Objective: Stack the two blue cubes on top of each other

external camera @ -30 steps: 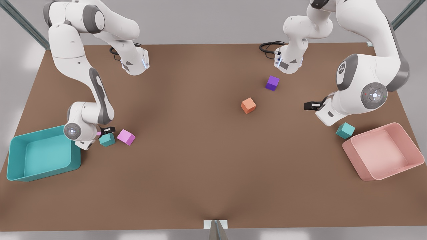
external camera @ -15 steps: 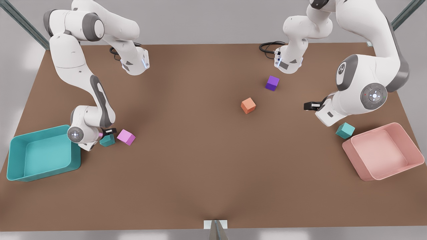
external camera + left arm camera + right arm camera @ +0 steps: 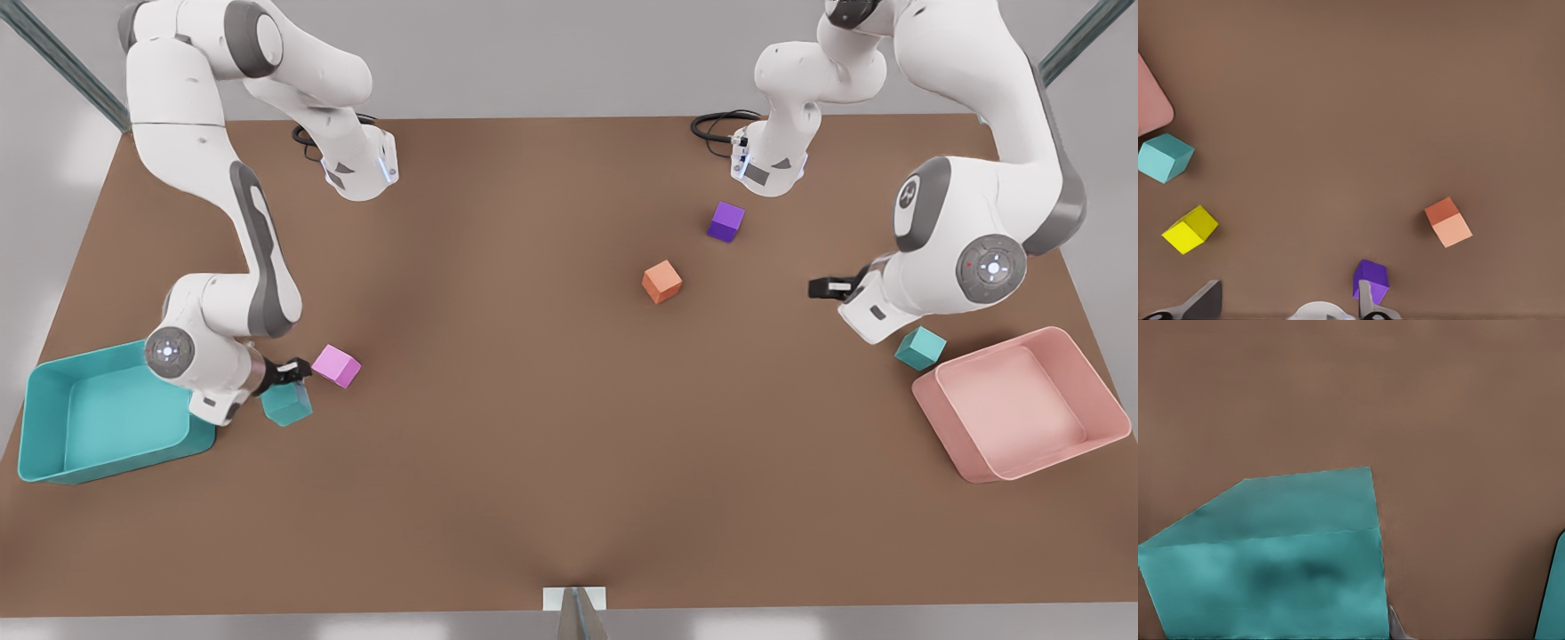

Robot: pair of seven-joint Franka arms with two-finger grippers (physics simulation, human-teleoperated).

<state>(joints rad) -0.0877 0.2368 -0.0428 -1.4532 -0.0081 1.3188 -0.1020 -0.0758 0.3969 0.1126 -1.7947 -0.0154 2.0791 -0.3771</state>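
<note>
Keeping the right hand [image 3: 290, 384] clamped on its blue cube [image 3: 286, 405], clearing the pink cube [image 3: 336, 366], then lowering squarely onto the other blue cube [image 3: 920, 348] near the waiting, wide-spread left hand [image 3: 827, 286].

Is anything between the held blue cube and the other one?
A lilac cube on the table between. The right end effector holds one blue cube beside that lilac cube; the left end effector hangs near the other blue cube.

Two glossy white arms [image 3: 213, 204] of rounded segments, with grey bands at the joints. Each wrist carries a grey round cap with a small glowing mark. Grippers [image 3: 289, 373] are black. Black cables coil at both bases.
</note>
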